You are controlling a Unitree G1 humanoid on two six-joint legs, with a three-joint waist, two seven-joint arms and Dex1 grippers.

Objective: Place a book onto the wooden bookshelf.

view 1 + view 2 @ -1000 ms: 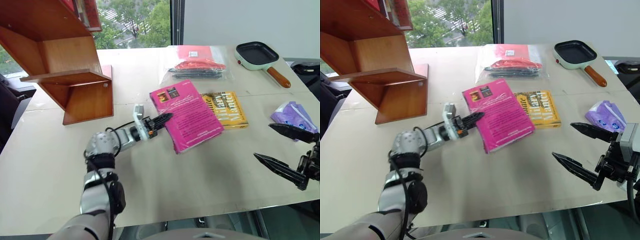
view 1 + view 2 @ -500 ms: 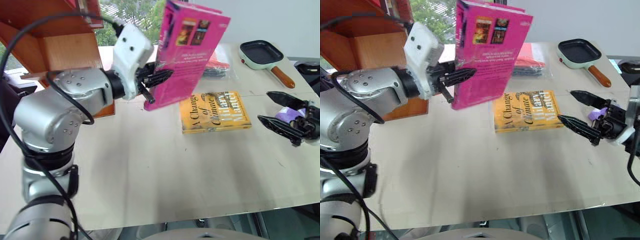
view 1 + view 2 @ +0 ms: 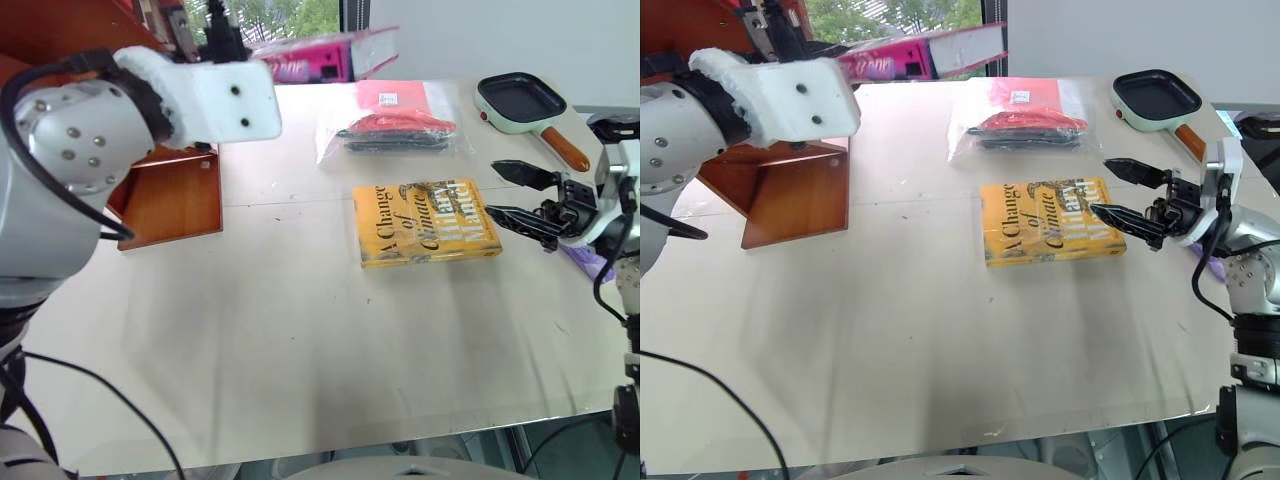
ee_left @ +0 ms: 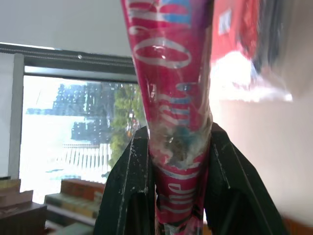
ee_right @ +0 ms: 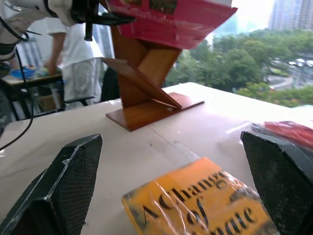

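My left gripper (image 4: pixel 178 132) is shut on the magenta-pink book (image 3: pixel 320 58), its black fingers (image 4: pixel 128 191) clamping the spine edge. It holds the book high above the table, lying about level, beside the upper part of the reddish-brown wooden bookshelf (image 3: pixel 170 195), which stands at the table's far left. In the right wrist view the book (image 5: pixel 171 19) hangs just above the bookshelf (image 5: pixel 146 83). My right gripper (image 3: pixel 493 188) is open with nothing in it, level, fingertips at the right edge of the yellow book (image 3: pixel 425 222) lying flat mid-table.
A clear plastic bag with red and black items (image 3: pixel 395 125) lies behind the yellow book. A green-rimmed frying pan (image 3: pixel 520 105) sits at the far right. A purple packet (image 3: pixel 585 258) lies under my right wrist. A person in white (image 5: pixel 78 63) stands beyond the table.
My left arm lifted the pink book off the yellow one and rolled it from upright to about level, up by the shelf. My open right gripper moved in to the yellow book's right edge.
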